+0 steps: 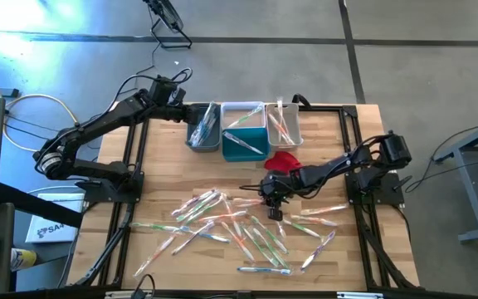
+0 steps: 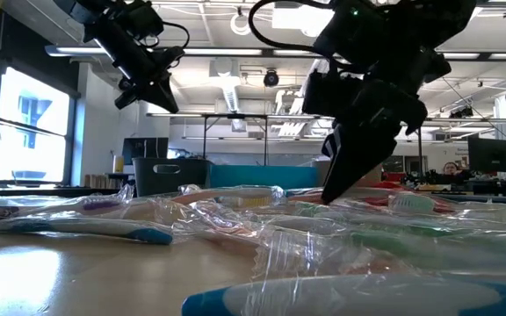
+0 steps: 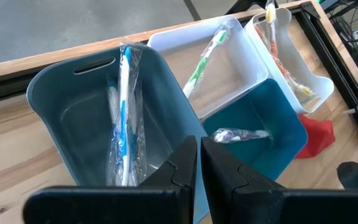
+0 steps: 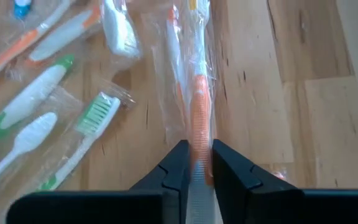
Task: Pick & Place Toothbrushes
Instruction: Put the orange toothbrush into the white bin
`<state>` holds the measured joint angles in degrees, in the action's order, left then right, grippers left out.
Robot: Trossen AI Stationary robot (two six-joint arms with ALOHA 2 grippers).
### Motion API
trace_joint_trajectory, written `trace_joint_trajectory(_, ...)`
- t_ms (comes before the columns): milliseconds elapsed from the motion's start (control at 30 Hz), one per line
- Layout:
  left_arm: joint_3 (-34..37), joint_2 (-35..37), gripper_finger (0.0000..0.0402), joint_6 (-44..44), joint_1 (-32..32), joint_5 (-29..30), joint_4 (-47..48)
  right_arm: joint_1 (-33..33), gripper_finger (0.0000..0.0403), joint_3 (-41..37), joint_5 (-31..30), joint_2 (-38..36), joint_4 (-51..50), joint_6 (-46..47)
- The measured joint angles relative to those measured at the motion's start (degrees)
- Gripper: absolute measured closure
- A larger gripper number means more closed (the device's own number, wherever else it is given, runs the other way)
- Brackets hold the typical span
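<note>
Jaws of your right gripper (image 4: 197,163) stood nearly together around the orange-handled toothbrush in its clear plastic wrapper (image 4: 199,106), which lay flat on the pale wooden surface (image 4: 260,93) among the scattered pile of wrapped toothbrushes (image 1: 239,232). Whether the grasp was already firm I could not tell; the handle ran between the fingertips, so you were best off finishing the squeeze squarely on the handle, not on loose wrapper alone. A lift straight up looked wise, since the green-and-white wrapped brushes (image 4: 73,143) lay just beside and crinkled film could drag them along. The likely goal seemed the group of small bins at the far edge, where the white rounded bin (image 1: 285,124) already held orange brushes. Your left gripper (image 3: 199,165) hung clenched and empty above the grey rounded plastic bin (image 3: 61,106), which held a blue-handled wrapped brush (image 3: 124,118); you needed to keep the carry path apart from that arm.
</note>
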<state>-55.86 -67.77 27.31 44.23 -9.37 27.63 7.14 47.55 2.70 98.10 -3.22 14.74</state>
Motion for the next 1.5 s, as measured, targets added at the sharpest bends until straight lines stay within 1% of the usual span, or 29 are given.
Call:
trace_joint_trajectory(67,0.0,0.0,0.0382,0.0,0.0,0.0,0.0,0.0,0.0354,-0.12,0.17,-0.7,-0.7,0.0)
trace_joint_trajectory(267,0.0,0.0,0.0382,0.02,0.0,-0.04,0.17,0.0,0.038,-0.06,-0.32,-3.53,-0.25,0.09)
trace_joint_trajectory(433,0.0,0.0,0.0382,0.02,0.0,-0.07,1.69,-0.09,0.0381,0.04,-4.27,-9.02,-0.31,-0.03)
trace_joint_trajectory(700,0.0,0.0,0.0382,0.07,0.01,-0.07,2.59,-2.57,0.0382,-0.03,-9.94,-20.79,-2.35,-0.05)
trace_joint_trajectory(900,0.0,0.0,0.0382,0.2,0.0,-0.07,2.58,-6.07,0.0382,-0.04,-16.9,-28.92,-4.99,-0.05)
trace_joint_trajectory(1033,0.0,0.0,0.0382,0.2,0.0,-0.07,2.58,-9.59,0.0382,-0.04,-19.21,-32.62,-5.91,-0.07)
trace_joint_trajectory(1100,0.0,0.0,0.0382,0.22,0.0,-0.07,2.58,-11.73,0.0382,-0.04,-18.77,-33.65,-5.57,-0.06)
trace_joint_trajectory(1267,0.0,0.0,0.0382,0.14,0.0,0.19,2.55,-18.26,0.0382,-0.04,-14.47,-34.77,-5.1,-0.07)
trace_joint_trajectory(1400,0.0,0.0,0.0382,0.05,0.0,3.56,2.53,-24.03,0.0382,-0.04,-10.33,-34.52,-5.1,-0.04)
trace_joint_trajectory(1500,0.0,0.0,0.0382,0.02,0.0,5.5,2.5,-28.15,0.0382,-0.04,-8.69,-33.91,-5.12,-0.04)
